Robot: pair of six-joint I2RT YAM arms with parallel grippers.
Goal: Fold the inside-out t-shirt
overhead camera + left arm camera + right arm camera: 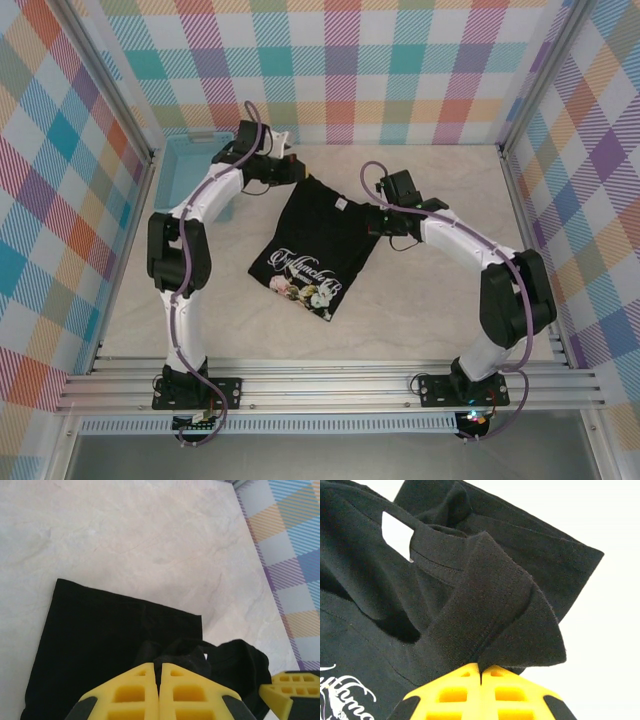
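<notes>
Basket: the light blue plastic basket (188,160) is partly covered by the white left arm (205,200).
Lettering: the white script print (305,268) on the soft black cloth t-shirt (320,225) is too small to read from above, and is cut off at the right wrist view's corner.
Shirt body: it runs under the yellow left gripper (159,667) and off the left wrist view's bottom edge.

The t-shirt (318,245) lies on the middle of the table (440,310), collar end farthest from the arm bases. The basket (195,160) sits in the far left corner, behind and left of it. The left claw (293,172) meets the shirt's far left corner, the right claw (375,222) its right edge.
</notes>
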